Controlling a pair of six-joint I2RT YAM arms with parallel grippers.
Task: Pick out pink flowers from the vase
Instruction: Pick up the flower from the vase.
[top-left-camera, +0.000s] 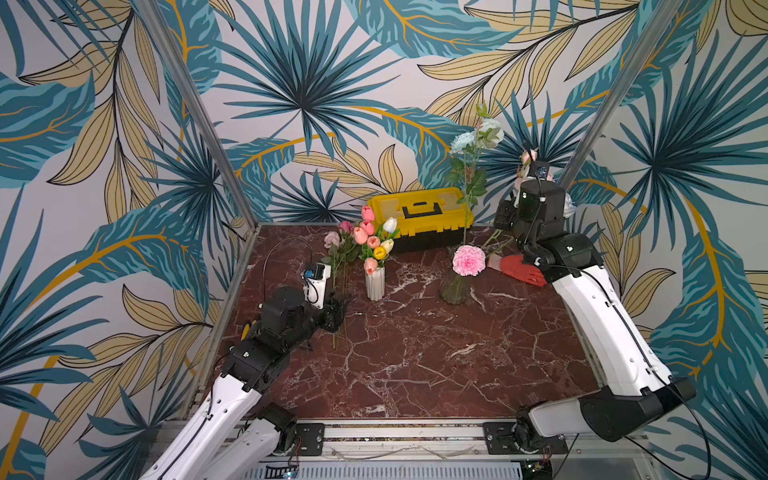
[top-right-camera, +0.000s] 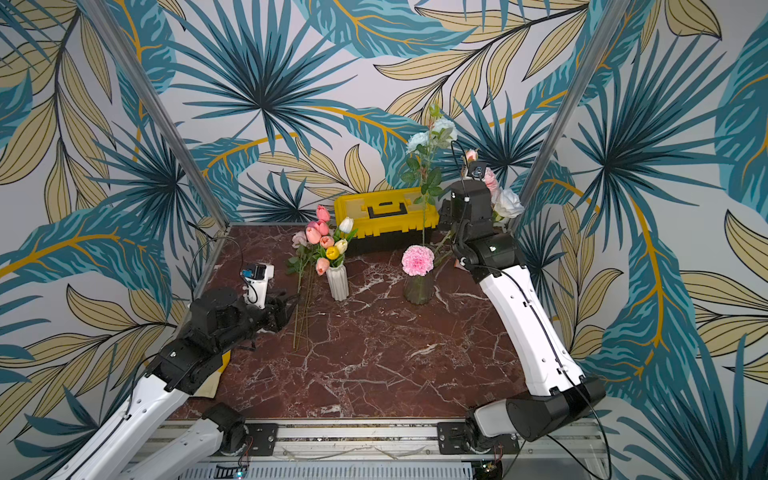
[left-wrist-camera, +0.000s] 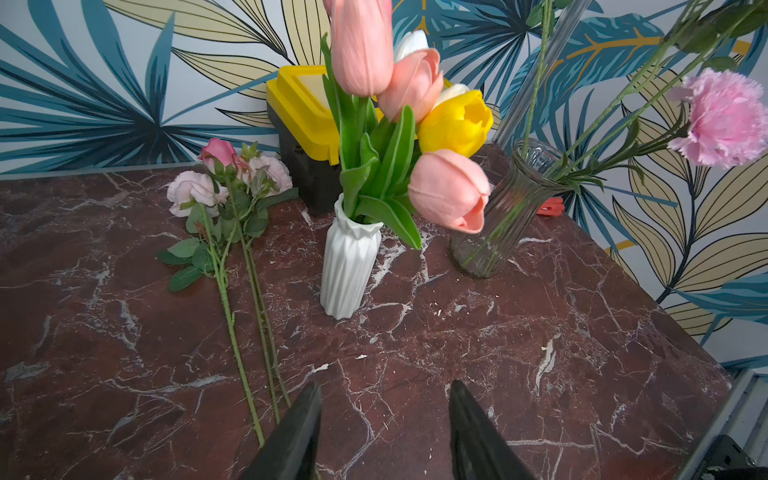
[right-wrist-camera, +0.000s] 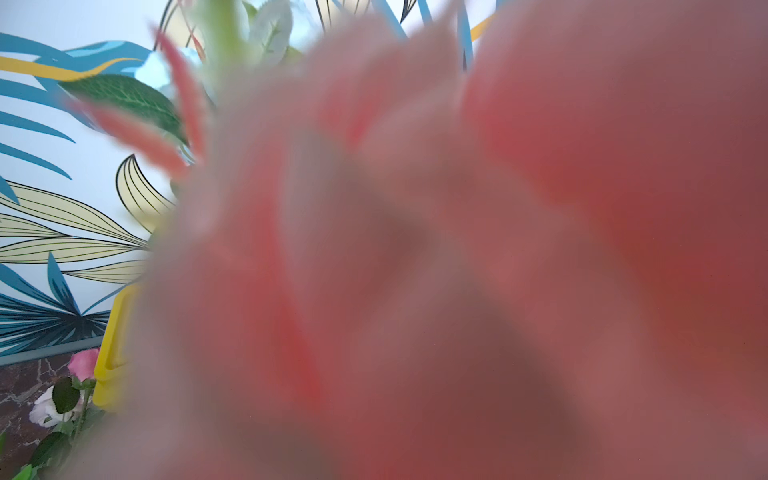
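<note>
Surface: dark red marble table (top-left-camera: 415, 353) with white veining; leaf-print wallpaper (top-left-camera: 299, 104) in teal and tan on every side; bare metal frame posts (top-left-camera: 199, 116) slant up at the back corners.

At the back edge sits a yellow toolbox (top-left-camera: 419, 210); in front of it a white ribbed vase (top-left-camera: 375, 283), upright, and to its right a clear glass vase (top-left-camera: 455, 286); a red glove (top-left-camera: 521, 270) lies behind the glass vase, partly under the right arm. Pale blue flowers (top-left-camera: 463, 141) stand tall out of the glass vase.

Pink flowers: three roses (left-wrist-camera: 224, 178) lie flat on the table just left of the white vase, stems toward the front; pink tulips (top-left-camera: 368, 232) sit in the white vase with a yellow tulip (top-left-camera: 379, 252) and a white tulip (top-left-camera: 390, 224); a frilly carnation (top-left-camera: 468, 260) leans out of the glass vase.

Left gripper (left-wrist-camera: 385, 384) raised beside the rose stems, fingers apart, nothing between them.

Right gripper (top-right-camera: 445, 214) raised at back right, fingers closed; what they pinch cannot be told; pink blooms (top-right-camera: 490, 180) and a white rose (top-right-camera: 509, 203) crowd its wrist; blurred pink petals fill the right wrist view.
</note>
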